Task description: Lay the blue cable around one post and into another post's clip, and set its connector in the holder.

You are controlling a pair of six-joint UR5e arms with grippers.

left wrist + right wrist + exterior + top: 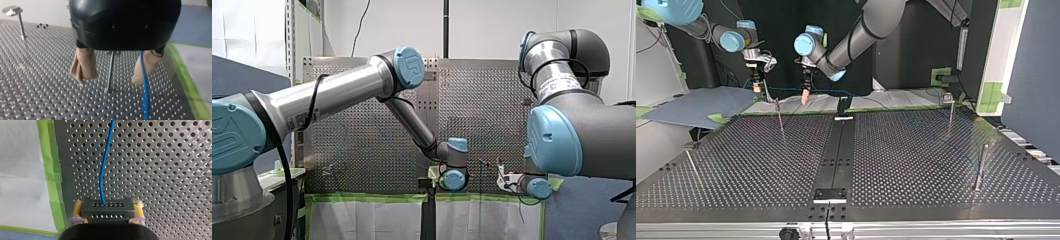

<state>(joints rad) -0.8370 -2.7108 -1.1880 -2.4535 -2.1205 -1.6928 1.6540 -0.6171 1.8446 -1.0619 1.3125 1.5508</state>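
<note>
So my right pincer [108, 208] was clamped shut on the black connector [106, 209], with the yellow pads [78, 208] pressed against both its sides. From the connector the blue cable [105, 162] ran out ahead of the pincer over the perforated surface [162, 170], not far from the green tape [51, 170] along the edge.

My left pincer [108, 79] was wide open and had hold of nothing, beige fingers [84, 65] well apart with a thin post [111, 63] standing between them. The cable hung down right by one finger. It might've been touching that pad, I honestly couldn't tell from that angle.

In the top view both pincers sat close together at the far edge of the surface, near that post. A second post with a clip [18, 18] stood well off beside the left pincer.
</note>
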